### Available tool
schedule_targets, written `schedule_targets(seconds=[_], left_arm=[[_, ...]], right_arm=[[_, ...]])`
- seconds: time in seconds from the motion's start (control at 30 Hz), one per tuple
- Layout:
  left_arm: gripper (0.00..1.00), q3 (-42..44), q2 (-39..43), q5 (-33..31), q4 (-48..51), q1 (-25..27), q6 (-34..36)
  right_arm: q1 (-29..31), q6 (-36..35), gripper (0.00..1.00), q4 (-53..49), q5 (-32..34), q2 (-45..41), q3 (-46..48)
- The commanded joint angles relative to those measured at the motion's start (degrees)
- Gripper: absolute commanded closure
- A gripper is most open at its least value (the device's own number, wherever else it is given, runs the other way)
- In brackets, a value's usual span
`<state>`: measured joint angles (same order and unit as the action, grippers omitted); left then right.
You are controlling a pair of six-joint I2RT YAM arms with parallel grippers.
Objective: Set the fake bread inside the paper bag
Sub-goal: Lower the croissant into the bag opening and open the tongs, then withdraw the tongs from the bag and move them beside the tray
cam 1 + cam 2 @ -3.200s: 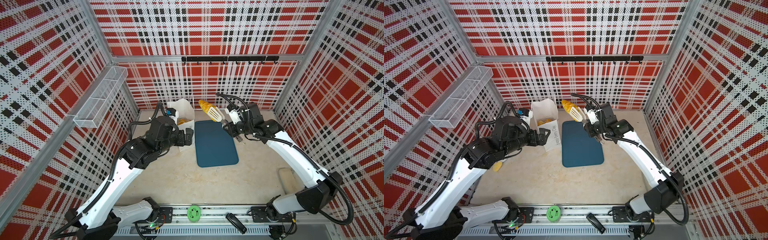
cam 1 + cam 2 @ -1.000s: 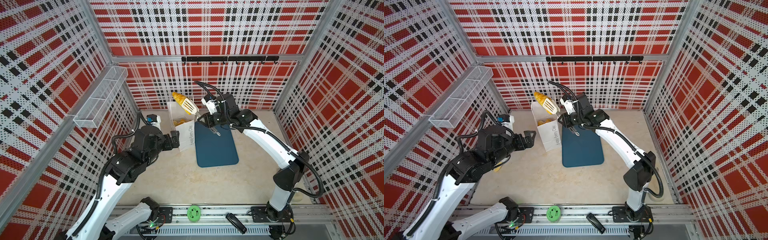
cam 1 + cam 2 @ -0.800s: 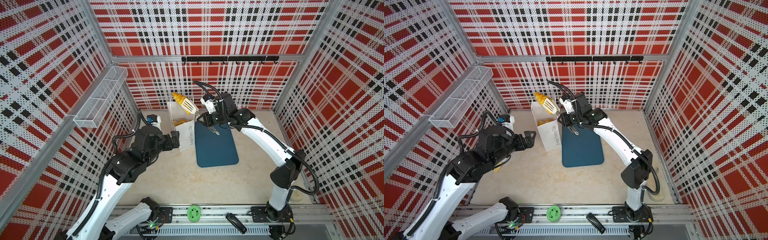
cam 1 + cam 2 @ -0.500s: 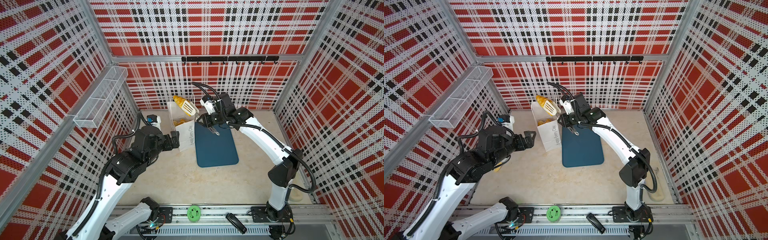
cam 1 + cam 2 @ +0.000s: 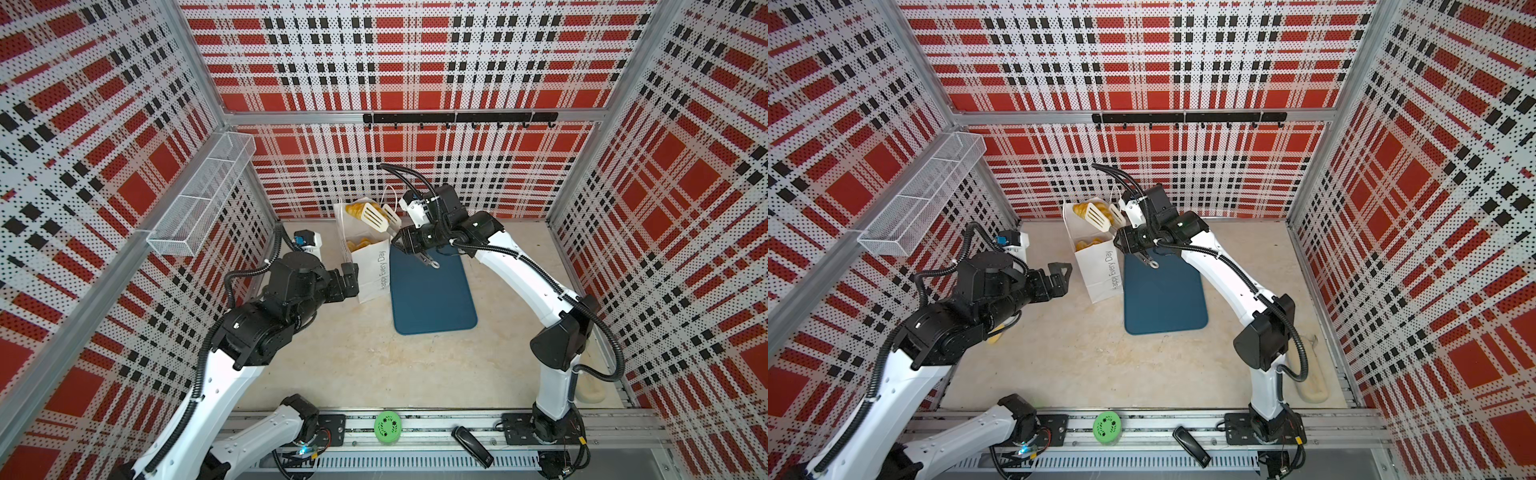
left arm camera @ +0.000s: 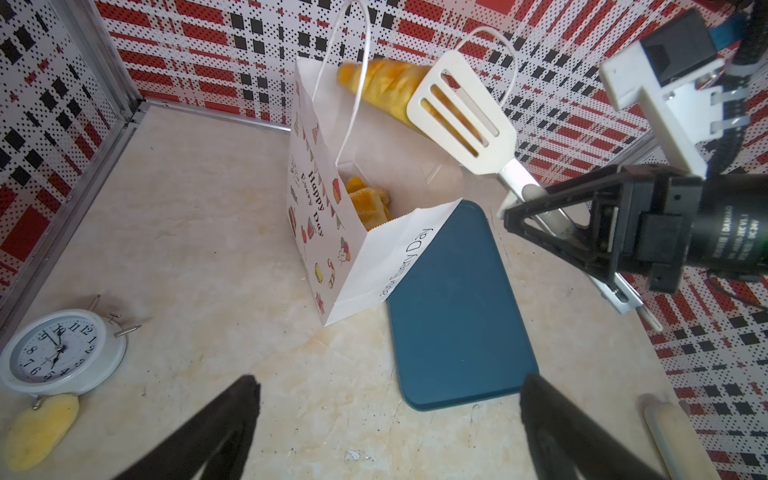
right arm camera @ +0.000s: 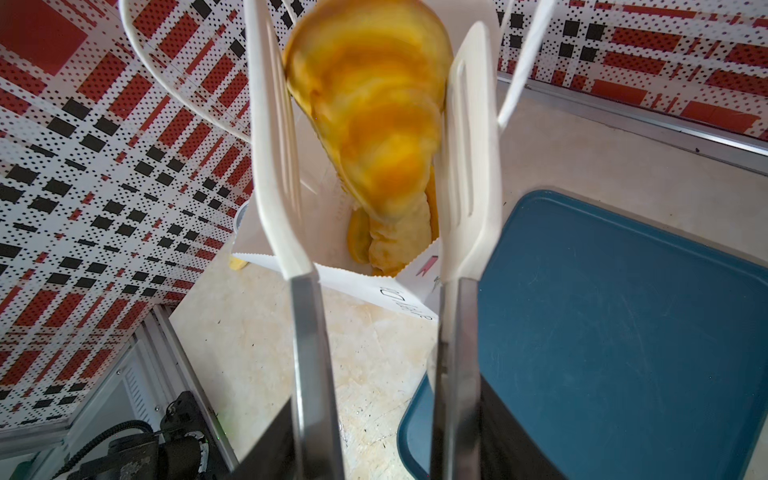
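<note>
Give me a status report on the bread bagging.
Left gripper open, beside the paper bag. Right gripper holding tongs, croissant between blades above bag mouth. Bag handles close beside tongs; mouth otherwise clear.

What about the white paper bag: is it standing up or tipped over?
Standing up. The paper bag rests on its base, mouth open upward and handles raised, with fake bread lying inside at the bottom.
</note>
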<state>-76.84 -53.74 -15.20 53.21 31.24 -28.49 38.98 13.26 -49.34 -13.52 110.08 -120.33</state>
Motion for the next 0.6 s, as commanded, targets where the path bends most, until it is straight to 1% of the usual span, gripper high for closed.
schedule_targets(seconds=[0.0,0.3,0.57], left_arm=[[0.01,0.1,0.0,0.2,0.6,-0.7,-0.3],[0.0,0.1,0.2,0.2,0.9,-0.7,-0.5],[0.01,0.4,0.2,-0.8,1.0,-0.7,-0.4]], right_arm=[[0.4,-1.0,0.44,2.9,0.9,-0.8,-2.8],[0.4,-2.4,0.42,2.7,2.2,-2.9,-3.0],[0.2,-5.6,0.41,1.1,6.0,-7.9,-1.8]])
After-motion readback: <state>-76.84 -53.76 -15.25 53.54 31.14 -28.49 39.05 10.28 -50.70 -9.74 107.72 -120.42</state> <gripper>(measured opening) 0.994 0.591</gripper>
